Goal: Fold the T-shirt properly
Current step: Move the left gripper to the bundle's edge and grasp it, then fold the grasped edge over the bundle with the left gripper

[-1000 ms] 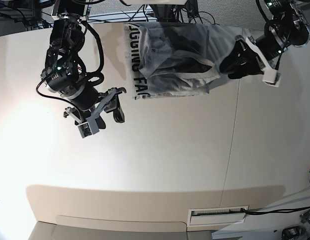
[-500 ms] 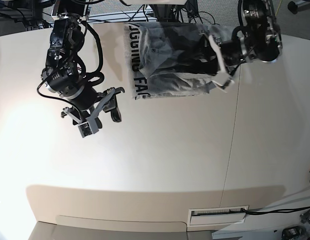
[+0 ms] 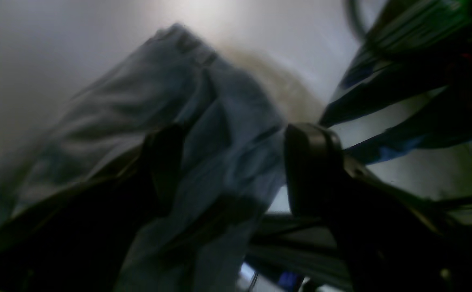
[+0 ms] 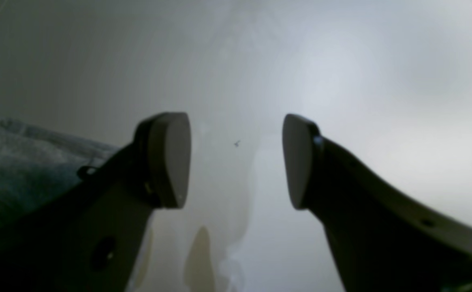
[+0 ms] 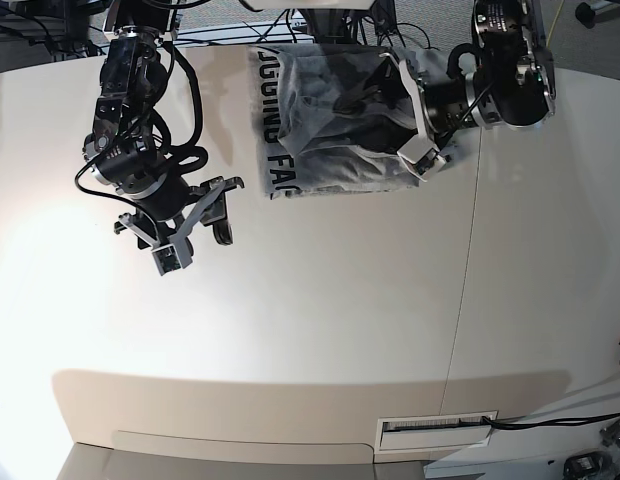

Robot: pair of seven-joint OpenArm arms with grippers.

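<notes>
The heather-grey T-shirt (image 5: pixel 330 130) lies folded at the table's far edge, with black capital lettering along its left side. My left gripper (image 5: pixel 390 110) reaches in from the right over the shirt's right part. In the left wrist view the left gripper (image 3: pixel 236 162) is open, its fingers (image 3: pixel 312 162) spread wide, and a fold of the T-shirt (image 3: pixel 227 134) lies between them. My right gripper (image 5: pixel 225 210) hovers open to the left of the shirt. In the right wrist view the right gripper (image 4: pixel 236 160) has only bare table between its pads (image 4: pixel 171 158), with the T-shirt (image 4: pixel 17 170) at the left edge.
The pale table (image 5: pixel 320 320) has a seam (image 5: pixel 462 300) running front to back on the right. Dark cables (image 5: pixel 330 25) crowd the far edge behind the shirt. A white slotted plate (image 5: pixel 435 428) sits at the front edge.
The left arm swung in from the shirt's right side onto its right part, and its jaws spread wider. The right gripper shifted slightly left.
</notes>
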